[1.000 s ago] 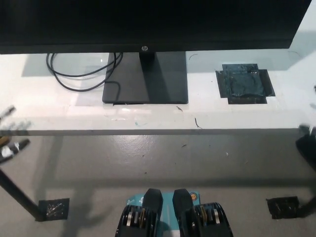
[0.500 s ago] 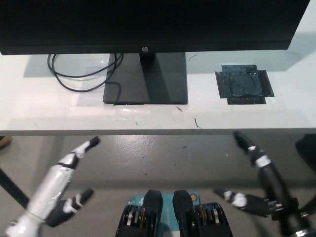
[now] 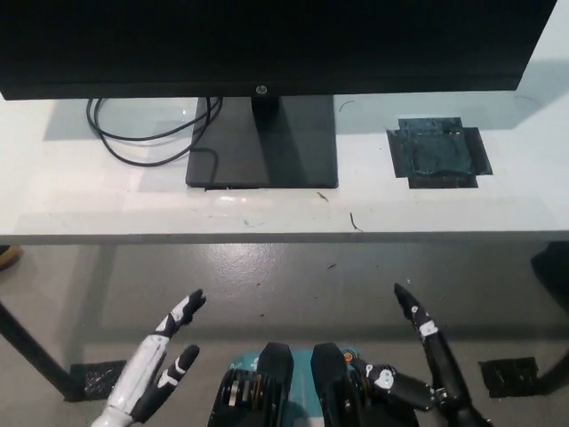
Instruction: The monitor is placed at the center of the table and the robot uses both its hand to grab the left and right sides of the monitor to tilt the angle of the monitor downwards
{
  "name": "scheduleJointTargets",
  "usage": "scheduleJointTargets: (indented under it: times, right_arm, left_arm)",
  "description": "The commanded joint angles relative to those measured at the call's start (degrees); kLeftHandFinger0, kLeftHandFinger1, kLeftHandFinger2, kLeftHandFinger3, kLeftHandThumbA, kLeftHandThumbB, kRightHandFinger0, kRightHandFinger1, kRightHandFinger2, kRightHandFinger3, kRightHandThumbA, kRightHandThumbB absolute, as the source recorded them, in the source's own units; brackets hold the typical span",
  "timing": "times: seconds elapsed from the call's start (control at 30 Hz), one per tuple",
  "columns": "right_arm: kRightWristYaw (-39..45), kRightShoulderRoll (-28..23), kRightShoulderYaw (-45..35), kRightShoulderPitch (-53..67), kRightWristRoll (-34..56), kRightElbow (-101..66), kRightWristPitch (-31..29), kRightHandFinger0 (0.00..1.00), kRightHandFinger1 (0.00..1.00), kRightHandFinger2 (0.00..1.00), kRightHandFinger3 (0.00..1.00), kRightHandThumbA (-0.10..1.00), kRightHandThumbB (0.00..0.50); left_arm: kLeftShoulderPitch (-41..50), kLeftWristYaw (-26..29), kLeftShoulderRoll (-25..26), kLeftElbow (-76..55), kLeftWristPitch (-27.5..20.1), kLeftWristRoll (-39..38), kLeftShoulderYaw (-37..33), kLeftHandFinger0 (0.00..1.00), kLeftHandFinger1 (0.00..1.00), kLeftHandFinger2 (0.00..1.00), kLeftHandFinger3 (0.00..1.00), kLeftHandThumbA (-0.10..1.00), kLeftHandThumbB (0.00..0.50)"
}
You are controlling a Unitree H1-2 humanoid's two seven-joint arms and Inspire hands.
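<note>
Monitor, black-framed with a small round logo seen on the lower bezel but too small to be read with certainty, is shown standing at the far middle of the white table on a flat black base. Both robot hands are held low in front of the table edge, well apart from the screen and touching nothing. The white left hand is seen at lower left with its fingers spread and extended, holding nothing; the black right hand is seen at lower right, likewise spread and empty. A black cable is looped on the tabletop just left of the base, and a patch of dark tape is stuck to the surface to the right of it. Further dark tape patches are seen on the grey floor.
</note>
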Motion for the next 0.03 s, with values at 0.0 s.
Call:
scheduleJointTargets:
  times: [0.0]
  right_arm:
    - [-18.20,-1.75,3.97,-5.08,-5.18,6.27,-8.05,1.00,1.00,1.00,1.00,1.00,0.345]
  left_arm:
    - [-2.86,3.05,0.29,5.31,-6.64,-0.04,0.48,1.00,1.00,1.00,1.00,1.00,0.224]
